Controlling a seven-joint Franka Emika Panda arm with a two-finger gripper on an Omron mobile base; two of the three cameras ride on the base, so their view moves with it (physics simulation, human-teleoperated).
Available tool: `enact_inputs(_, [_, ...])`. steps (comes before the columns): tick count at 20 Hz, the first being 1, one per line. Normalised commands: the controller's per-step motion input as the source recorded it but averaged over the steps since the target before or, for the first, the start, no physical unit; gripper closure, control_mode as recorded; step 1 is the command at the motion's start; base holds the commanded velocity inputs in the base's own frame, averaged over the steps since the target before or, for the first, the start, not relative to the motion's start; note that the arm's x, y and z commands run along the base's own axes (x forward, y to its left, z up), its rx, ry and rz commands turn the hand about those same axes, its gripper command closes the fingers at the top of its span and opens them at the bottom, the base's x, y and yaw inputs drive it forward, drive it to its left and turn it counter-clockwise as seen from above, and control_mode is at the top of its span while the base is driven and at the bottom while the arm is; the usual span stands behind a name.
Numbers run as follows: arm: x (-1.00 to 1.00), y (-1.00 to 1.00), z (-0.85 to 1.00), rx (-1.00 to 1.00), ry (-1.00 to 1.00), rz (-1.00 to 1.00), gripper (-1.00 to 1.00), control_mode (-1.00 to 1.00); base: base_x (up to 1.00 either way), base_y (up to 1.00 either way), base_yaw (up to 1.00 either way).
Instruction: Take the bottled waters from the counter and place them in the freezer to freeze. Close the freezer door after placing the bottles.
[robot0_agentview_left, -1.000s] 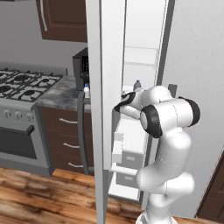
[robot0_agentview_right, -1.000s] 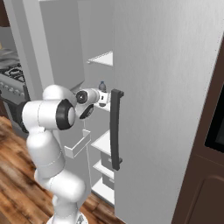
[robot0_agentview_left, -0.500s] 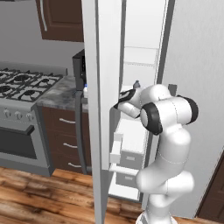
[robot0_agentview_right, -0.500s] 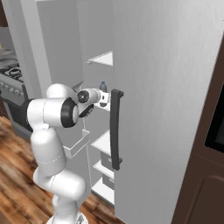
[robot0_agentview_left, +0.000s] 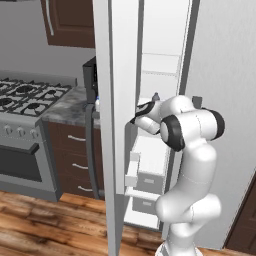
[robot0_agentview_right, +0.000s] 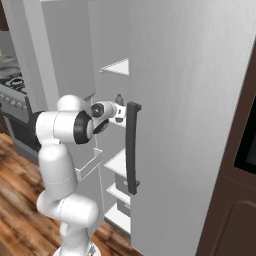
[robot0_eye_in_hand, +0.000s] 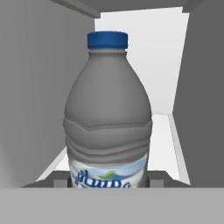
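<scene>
Hand view: my gripper (robot0_eye_in_hand: 107, 181) is clamped on the grey water bottle (robot0_eye_in_hand: 108, 118) (blue cap at the top). White freezer (robot0_eye_in_hand: 170, 57) interior lies behind it.

A simulated kitchen with a warm brown wood-plank floor (robot0_agentview_left: 45, 220) and a plain grey back wall (robot0_agentview_left: 25, 40). At left, a grey gas stove (robot0_agentview_left: 22, 125) carries black burner grates (robot0_agentview_left: 25, 92) on top and an oven front below. Dark brown upper cabinets (robot0_agentview_left: 70, 22) hang above, one fitted with a silver handle. Beside the stove, dark brown drawers (robot0_agentview_left: 75, 160) with silver handles stand under the stone top, where a dark coffee machine (robot0_agentview_left: 90, 80) sits against the wall. In the right base view, a tall dark brown cabinet (robot0_agentview_right: 235, 190) holds a black built-in appliance (robot0_agentview_right: 247, 145). The lighting is flat and even.
</scene>
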Motion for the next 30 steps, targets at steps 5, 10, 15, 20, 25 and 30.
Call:
enact_inputs(5, [0.06,0.00,-0.28,0.00,0.00,0.00,1.00,-1.00,0.00,0.00,0.00])
enact_inputs(10, [0.04,0.00,-0.28,0.00,-0.01,0.00,1.00,-1.00,0.00,0.00,0.00])
enact_inputs(15, [0.11,0.00,-0.23,0.00,-0.02,0.00,1.00,-1.00,0.00,0.00,0.00])
enact_inputs(20, [0.26,0.00,-0.19,0.00,-0.10,0.00,1.00,-1.00,0.00,0.00,0.00])
enact_inputs(25, [0.25,0.00,-0.15,0.00,-0.05,0.00,1.00,-1.00,0.00,0.00,0.00])
enact_inputs(30, [0.19,0.00,-0.12,0.00,0.00,0.00,1.00,-1.00,0.00,0.00,0.00])
